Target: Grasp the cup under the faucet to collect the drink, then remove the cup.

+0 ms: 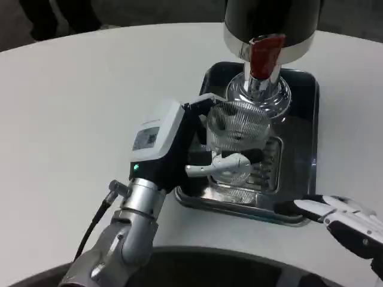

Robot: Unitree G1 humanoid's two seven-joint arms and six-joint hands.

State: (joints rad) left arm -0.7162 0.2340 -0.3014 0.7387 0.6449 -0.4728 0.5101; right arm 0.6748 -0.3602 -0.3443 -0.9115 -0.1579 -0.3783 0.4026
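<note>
Your left robot hand point(197, 140) grips the upright ribbed glass cup point(237, 128) under the red-handled faucet point(265, 55); your right robot hand point(347, 224) hovers spread wide above the worktop point(72, 107).

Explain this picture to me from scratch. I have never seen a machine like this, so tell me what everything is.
You are looking down from a camera on a humanoid robot's head or chest, at a white table. The silver forearm at lower left ends in the robot's left hand, white-backed with black and white fingers. That hand grips a clear ribbed cup, with one finger wrapped across its front. The cup sits under the faucet, the chrome spout with a red lever, on a dark drink dispenser. Beneath is a shiny metal drip tray that catches spills. At lower right, the right hand hovers by the tray's edge, holding nothing.
</note>
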